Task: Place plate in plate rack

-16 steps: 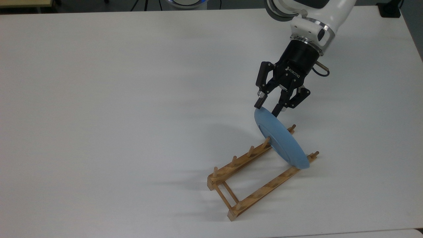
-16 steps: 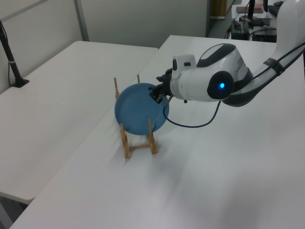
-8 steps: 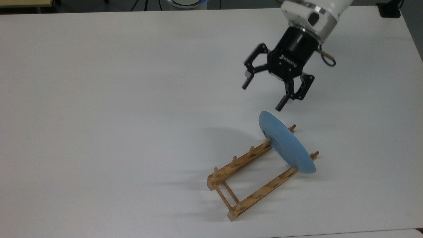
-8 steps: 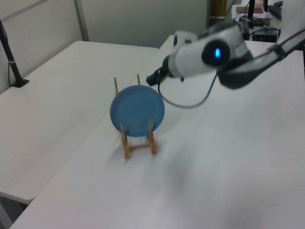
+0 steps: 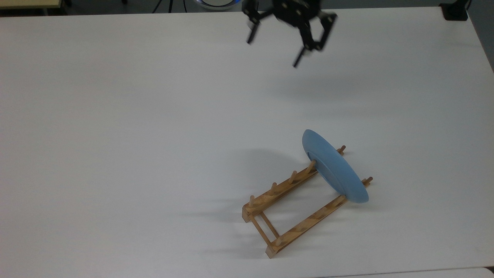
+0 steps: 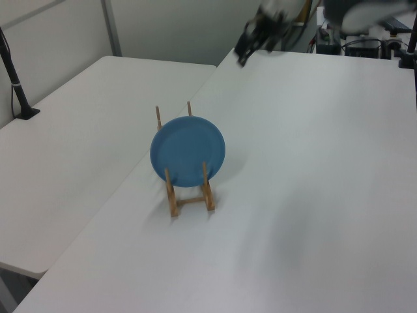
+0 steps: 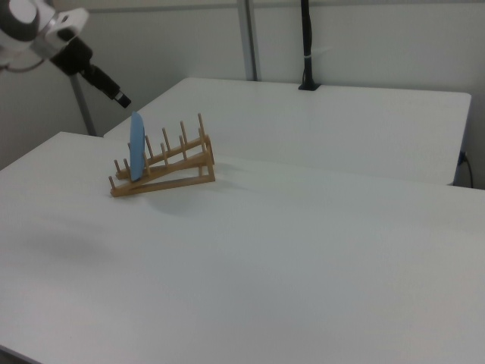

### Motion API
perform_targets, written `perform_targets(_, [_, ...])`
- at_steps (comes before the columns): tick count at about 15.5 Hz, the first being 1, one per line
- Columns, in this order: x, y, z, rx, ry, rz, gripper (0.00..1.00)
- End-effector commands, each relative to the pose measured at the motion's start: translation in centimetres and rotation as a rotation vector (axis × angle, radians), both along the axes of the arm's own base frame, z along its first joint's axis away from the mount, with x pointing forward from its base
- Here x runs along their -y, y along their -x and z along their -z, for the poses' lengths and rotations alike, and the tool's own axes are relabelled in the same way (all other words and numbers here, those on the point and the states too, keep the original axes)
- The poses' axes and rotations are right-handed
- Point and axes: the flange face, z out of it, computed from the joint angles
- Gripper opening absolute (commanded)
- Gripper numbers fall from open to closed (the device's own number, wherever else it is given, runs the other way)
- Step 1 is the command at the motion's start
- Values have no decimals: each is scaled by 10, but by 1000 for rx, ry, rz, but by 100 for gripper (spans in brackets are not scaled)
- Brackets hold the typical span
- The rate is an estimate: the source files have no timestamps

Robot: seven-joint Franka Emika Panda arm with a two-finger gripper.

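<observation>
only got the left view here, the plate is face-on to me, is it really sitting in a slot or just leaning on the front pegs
Observer: From the right view, the round light-blue plate stands on edge between pegs near one end of the long light-wood plate rack, almost upright.
Operator: which end
Observer: In the top view the plate sits at the rack's upper-right end, with one pair of pegs behind it and several pairs free toward the top view's lower left.
Operator: gripper let go?
Observer: Yes, the top view shows the black two-finger gripper open and well clear of the plate, up by the white table's far edge.
</observation>
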Motion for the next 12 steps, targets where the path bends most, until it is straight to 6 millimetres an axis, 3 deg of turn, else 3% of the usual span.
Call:
perform_targets(1, [88,19,-36,-204,-157,-59,100])
perform_targets(8, [206,68,-52,-414,-385,-138,100])
perform_targets(12, [227,57,-42,-366,-340,-365,100])
